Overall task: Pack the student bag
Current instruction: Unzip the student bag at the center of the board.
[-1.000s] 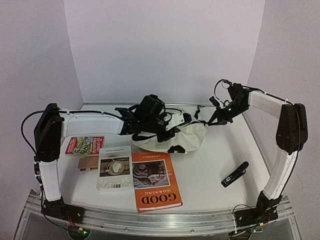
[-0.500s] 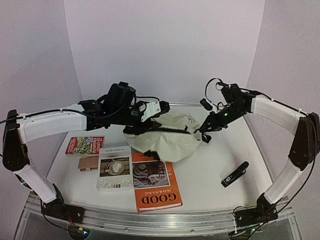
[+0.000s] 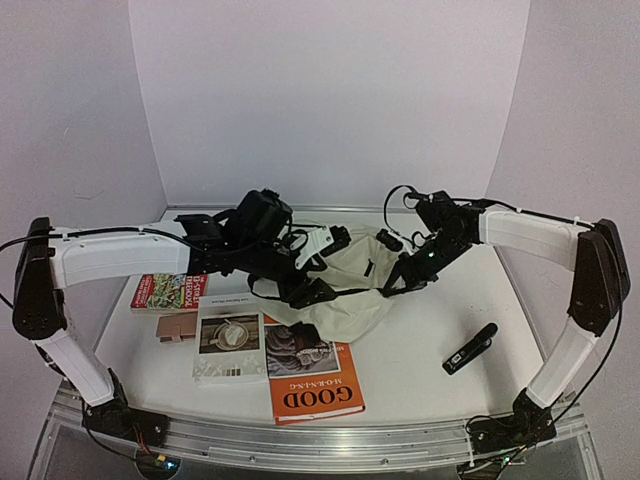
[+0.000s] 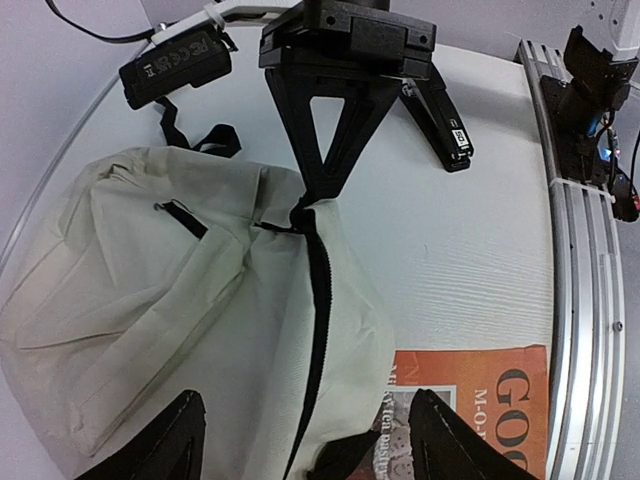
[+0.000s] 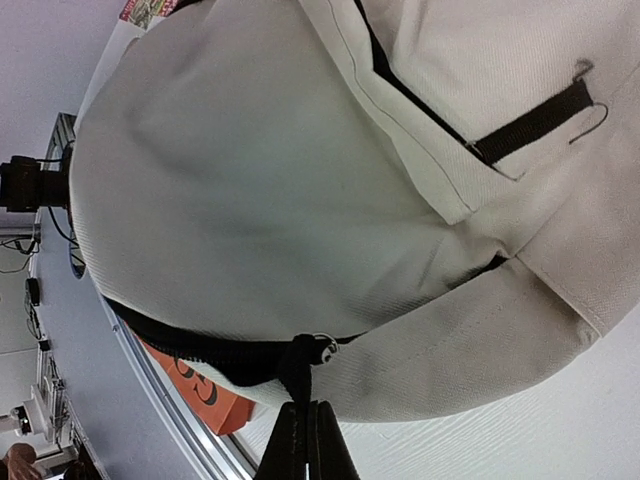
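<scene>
Walls (image 3: 330,100) of pale lilac close the table (image 3: 430,320) on three sides. Its top is white with a faint grain, and a metal rail (image 3: 330,440) runs along the near edge, where both arm bases are bolted.

The bag (image 3: 350,285) lies slumped at mid-table, a little toward the back wall. Its cream cloth is creased, and its near edge lies over the top of an orange book (image 3: 320,385). A black zip (image 4: 320,270) runs down its middle.

The right gripper (image 5: 304,420) reaches in from the right with its fingers pressed tight together on the black zip pull (image 5: 300,365) at the end of that zip. The left gripper (image 4: 315,440) hangs over the bag from the left. Its two fingers are spread wide apart, one on each side of the zip, and they hold nothing — whether they brush the cloth I cannot tell.

Left of the orange book, touching it, lies a white booklet (image 3: 230,340). Beyond the booklet are a red book (image 3: 165,290) and a small brown flat thing (image 3: 178,328), both near the left arm. A slim black device (image 3: 470,348) lies alone on bare table at the right, well apart from the bag.
</scene>
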Motion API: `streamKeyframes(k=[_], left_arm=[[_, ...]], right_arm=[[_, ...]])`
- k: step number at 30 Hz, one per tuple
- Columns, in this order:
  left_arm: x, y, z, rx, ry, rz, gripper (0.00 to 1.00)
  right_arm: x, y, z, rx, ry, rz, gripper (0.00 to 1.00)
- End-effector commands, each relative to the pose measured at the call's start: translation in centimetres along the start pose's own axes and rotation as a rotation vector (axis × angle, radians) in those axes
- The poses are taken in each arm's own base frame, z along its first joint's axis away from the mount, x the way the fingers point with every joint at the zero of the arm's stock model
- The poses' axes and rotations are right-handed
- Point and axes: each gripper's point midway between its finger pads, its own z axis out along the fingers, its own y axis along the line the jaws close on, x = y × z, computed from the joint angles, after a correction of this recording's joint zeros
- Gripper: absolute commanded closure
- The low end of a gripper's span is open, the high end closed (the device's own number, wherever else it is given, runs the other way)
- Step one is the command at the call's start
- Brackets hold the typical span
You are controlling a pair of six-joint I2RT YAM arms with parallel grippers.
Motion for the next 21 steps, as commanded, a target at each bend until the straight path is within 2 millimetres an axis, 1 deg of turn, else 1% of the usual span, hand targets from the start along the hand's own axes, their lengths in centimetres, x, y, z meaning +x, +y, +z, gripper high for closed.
streamKeyframes(k=[1,2,3,5,6,7,8,9,11,13,14,16,17,21], left_arm=[[-1.4,-0.3,2.2,0.017,-0.024,-0.041,0.33],[-1.1,-0.7,2.8,0.028,-0.005,-0.028,0.37],[-0.6,-1.1,3.4,0.040,0.013,-0.016,0.44],[0.5,-2.1,4.3,0.060,0.041,0.017,0.60],[1.2,-2.6,4.8,0.061,0.053,0.038,0.70],[2.0,-3.1,5.1,0.060,0.071,0.060,0.77],[2.7,-3.6,5.4,0.062,0.089,0.076,0.82],[3.5,-4.0,5.7,0.063,0.109,0.092,0.85],[5.0,-4.5,6.1,0.055,0.147,0.127,0.87],[6.2,-5.0,6.5,0.045,0.183,0.169,0.87],[6.8,-5.2,6.8,0.036,0.201,0.194,0.88],[7.8,-5.7,7.4,0.008,0.243,0.253,0.88],[8.3,-5.9,7.8,0.001,0.262,0.279,0.88],[9.8,-5.5,9.0,-0.058,0.328,0.334,0.88]], right_arm=[[0.7,-0.4,-1.4,0.071,-0.030,-0.043,1.00],[0.9,-0.8,-1.6,0.089,-0.031,-0.043,1.00],[1.1,-1.1,-1.8,0.099,-0.033,-0.041,1.00],[1.5,-2.0,-2.1,0.113,-0.034,-0.023,1.00],[1.7,-2.4,-2.2,0.114,-0.033,-0.014,0.99],[1.9,-2.7,-2.2,0.113,-0.033,-0.003,0.96],[2.0,-2.9,-2.3,0.107,-0.032,0.002,0.87],[2.1,-3.0,-2.3,0.097,-0.031,0.007,0.79],[2.2,-2.8,-2.3,0.071,-0.032,0.009,0.57],[2.1,-2.3,-2.3,0.039,-0.037,0.008,0.35],[1.9,-2.0,-2.3,0.020,-0.038,0.009,0.28],[1.5,-1.8,-2.1,-0.006,-0.036,0.014,0.22],[1.3,-1.7,-2.0,-0.017,-0.036,0.017,0.21],[0.5,-1.2,-1.4,-0.075,-0.030,0.051,0.22]])
